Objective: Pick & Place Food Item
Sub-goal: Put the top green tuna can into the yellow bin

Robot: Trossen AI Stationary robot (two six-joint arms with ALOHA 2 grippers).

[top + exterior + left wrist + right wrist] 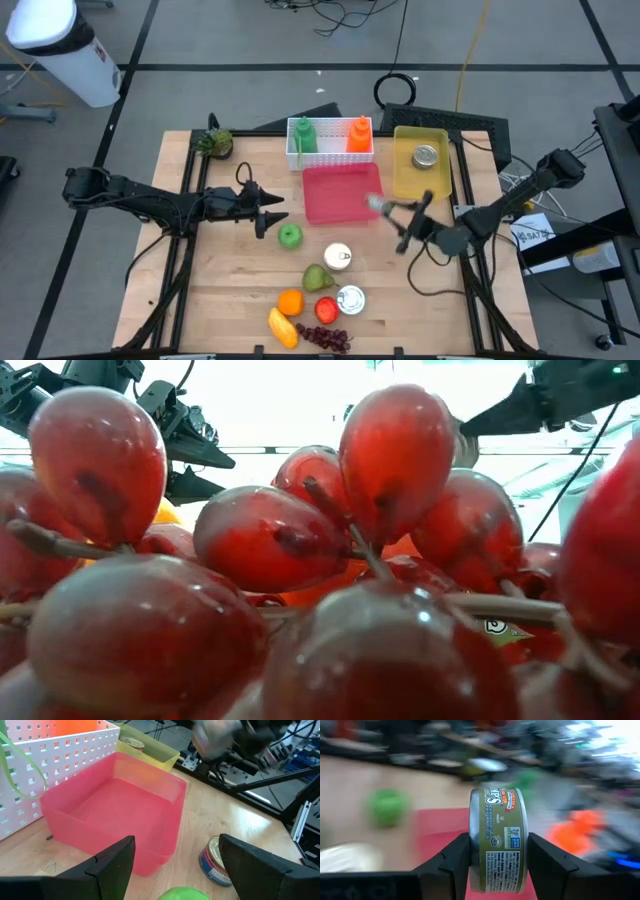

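Note:
My right gripper (380, 207) hovers over the right edge of the red bin (335, 195), shut on a small green-labelled can (497, 837). The yellow bin (405, 180) beside the red one holds another can (425, 155). My left gripper (268, 222) is open, left of the red bin and just above-left of a green apple (290, 236) that rests on the table. In the left wrist view the apple (184, 894) shows between and below the open fingers. A further can (215, 861) stands on the wood. My right gripper pinches the can between its two fingers (454, 862), one on each flat end. The labelled side wall (495, 807) faces the wrist camera. The can is lifted clear above the red bin (440, 827) and sits on edge in the hold.
A white basket (330, 155) with a green and an orange bottle stands at the far side. Near the front lie a white-topped can (338, 257), a pear (317, 278), another can (350, 298), an orange (290, 300) and red grapes (300, 560), which fill the low view.

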